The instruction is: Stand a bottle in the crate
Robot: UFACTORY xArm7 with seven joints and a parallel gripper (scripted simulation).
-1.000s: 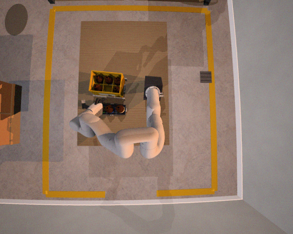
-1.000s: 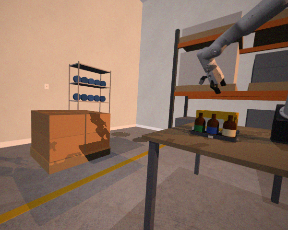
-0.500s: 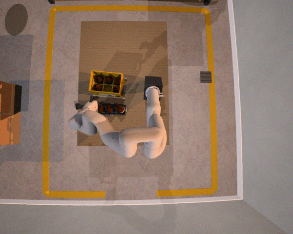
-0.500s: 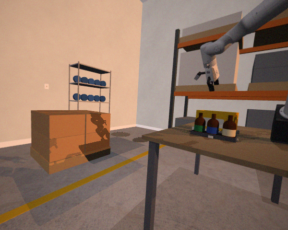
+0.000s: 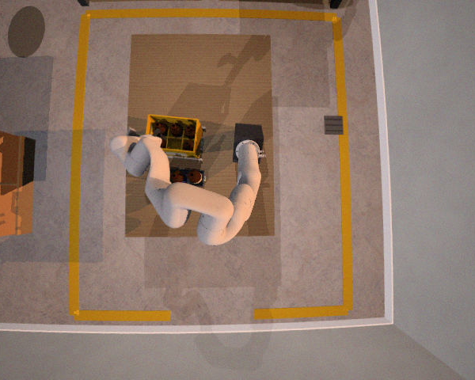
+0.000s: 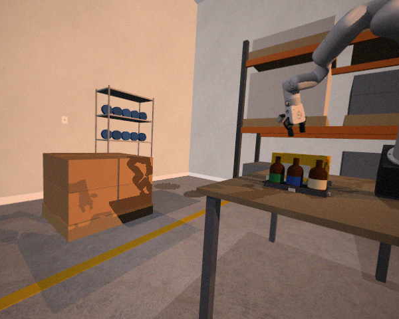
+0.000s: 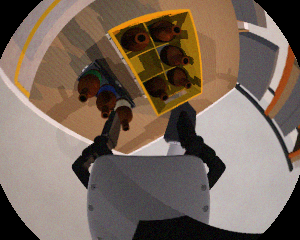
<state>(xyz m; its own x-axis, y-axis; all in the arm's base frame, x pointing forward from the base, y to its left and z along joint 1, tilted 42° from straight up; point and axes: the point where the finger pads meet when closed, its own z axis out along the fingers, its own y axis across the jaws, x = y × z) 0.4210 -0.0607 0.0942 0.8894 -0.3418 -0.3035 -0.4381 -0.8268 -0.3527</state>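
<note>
My gripper (image 6: 294, 131) (image 7: 148, 118) is open and empty. It hangs well above the table (image 5: 196, 61) (image 6: 330, 209), over the left end of the tray and crate. The yellow crate (image 5: 172, 118) (image 6: 306, 158) (image 7: 134, 71) holds several brown bottles, and one middle cell (image 7: 146, 63) is empty. In front of it the dark tray (image 5: 202, 182) (image 6: 297, 189) carries three upright brown bottles: a green-labelled bottle (image 6: 276, 170), a blue-labelled bottle (image 6: 294, 172) and a cream-labelled bottle (image 6: 317, 175). The wrist view shows these three in a row (image 7: 108, 100). From above, my arm hides part of the tray.
The arm's black base (image 5: 248, 137) (image 6: 394, 178) stands on the table to the right of the crate. An orange-beamed rack (image 6: 316, 130) rises behind the table. A large cardboard box (image 6: 96, 189) sits on the floor to the left. Yellow floor tape (image 5: 77, 163) rings the table.
</note>
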